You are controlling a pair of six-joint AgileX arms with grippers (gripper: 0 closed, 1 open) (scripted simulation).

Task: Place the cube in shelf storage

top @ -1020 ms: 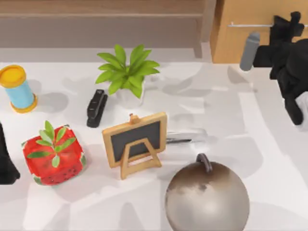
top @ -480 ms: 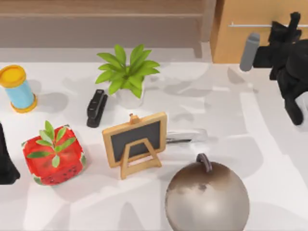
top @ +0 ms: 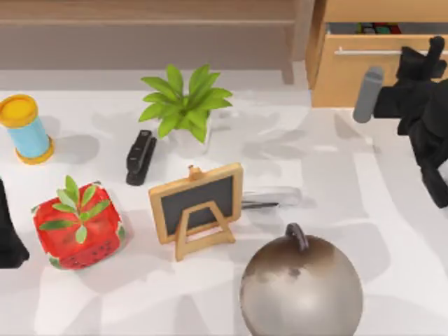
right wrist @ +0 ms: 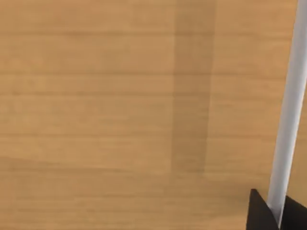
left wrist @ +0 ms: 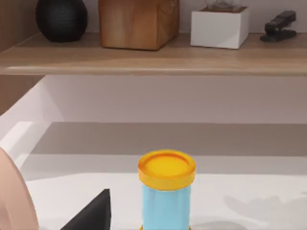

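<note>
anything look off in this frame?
Only the drawer at the top view's top right: it stands part-way open, with the cube visible inside rather than on the shelf. The right gripper is at its handle. Nothing spilled or toppled.

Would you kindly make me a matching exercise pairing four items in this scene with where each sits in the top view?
Things:
1. blue spool with yellow caps
2. red strawberry-patterned cube
3. small multicoloured Rubik's cube
4. right gripper

Places:
A. inside the open wooden drawer, top right
B. at the drawer's silver handle
C. far left, beside the black stapler
D. lower left, left of the little chalkboard easel

Pairs: 1-C, 2-D, 3-A, 4-B
</note>
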